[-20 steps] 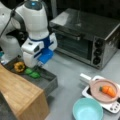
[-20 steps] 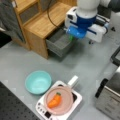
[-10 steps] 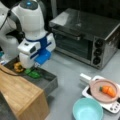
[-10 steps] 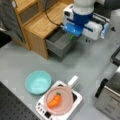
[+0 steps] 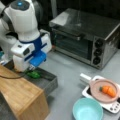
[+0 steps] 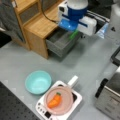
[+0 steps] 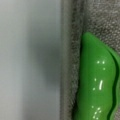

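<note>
Gripper [image 5: 32,68] sits low over the open drawer [image 5: 47,81] of the wooden cabinet [image 5: 21,96], at a front view's left. In a front view the gripper [image 6: 74,31] hangs over the same drawer [image 6: 58,42], near that view's top. Fingers are hidden under the white and blue hand body; cannot tell whether the jaws stand wide or narrow, but they are not closed on anything.

Green pepper [image 5: 33,74], glossy, sits right below the gripper, inside the drawer near its back end. In a front view it shows as a green sliver [image 6: 73,35] poking out beneath the blue part of the hand. It rests on the drawer floor, not held. Wrist view: green pepper [image 7: 97,80] fills the right side, lying against grey felt-like drawer lining [image 7: 75,30], with a pale smooth wall to the left.

Elsewhere on the grey table [image 5: 67,75]: toaster oven [image 5: 86,37] at a front view's top right, door shut. Pink pan [image 5: 103,90] with a carrot [image 5: 108,90] in it sits on a small white stove [image 5: 110,106]. Teal bowl [image 5: 87,110] just beside the stove, well apart from the drawer. In a front view the carrot [image 6: 55,100] lies in the pan [image 6: 59,100], bowl [image 6: 38,81] to its left.
</note>
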